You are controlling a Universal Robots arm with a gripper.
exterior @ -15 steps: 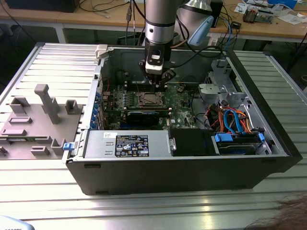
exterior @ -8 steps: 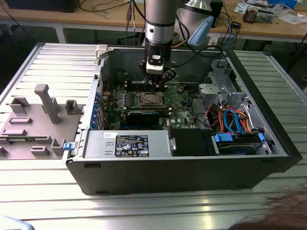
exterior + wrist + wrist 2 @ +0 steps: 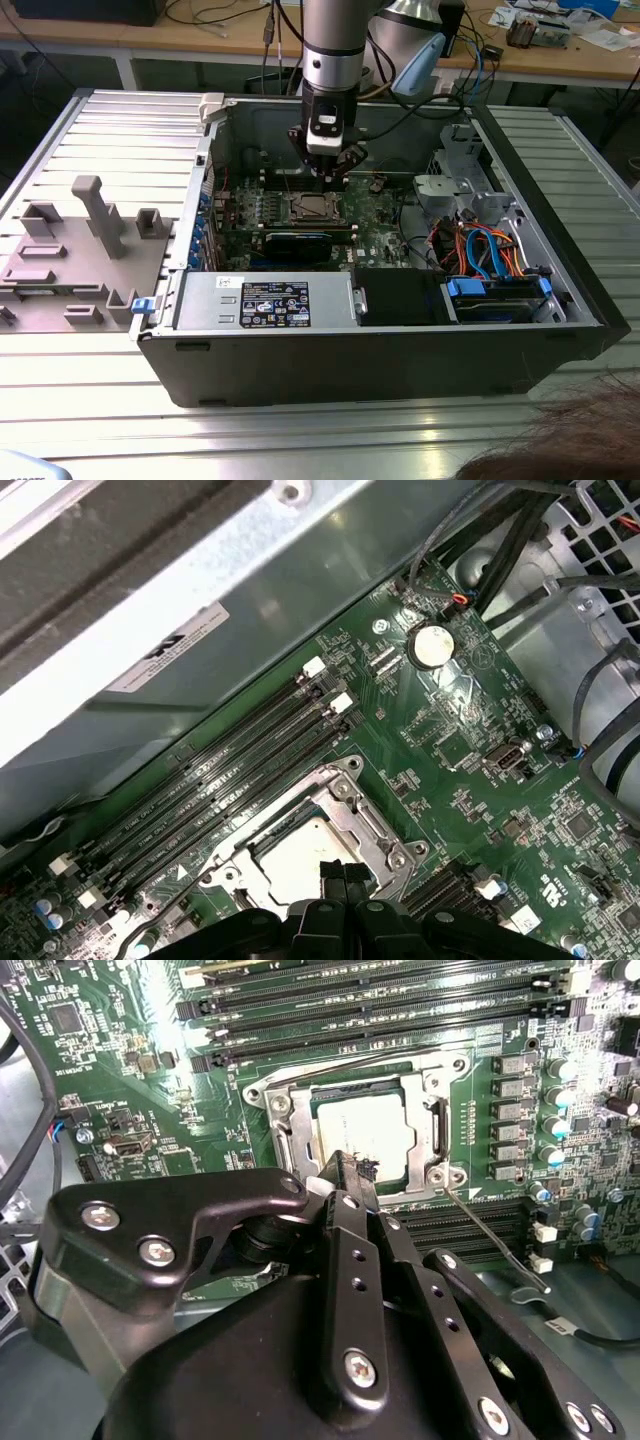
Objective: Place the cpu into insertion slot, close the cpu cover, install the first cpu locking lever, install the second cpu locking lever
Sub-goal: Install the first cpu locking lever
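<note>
The cpu (image 3: 365,1138) lies flat in the insertion slot (image 3: 270,1102) on the motherboard (image 3: 140,1080), framed by the cpu cover (image 3: 425,1085). The gripper (image 3: 350,1165) holds nothing. Its fingers are pressed together, with their tips at the chip's edge; contact is unclear. A thin locking lever (image 3: 495,1245) juts from the socket corner.

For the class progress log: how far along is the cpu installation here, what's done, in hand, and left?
Done: the cpu lies in the insertion slot, and the cpu cover looks lowered over it. In hand: the shut tool holds nothing, its tip at the cover's edge. Left: one thin locking lever juts out unlatched; the other's state is unclear.
</note>
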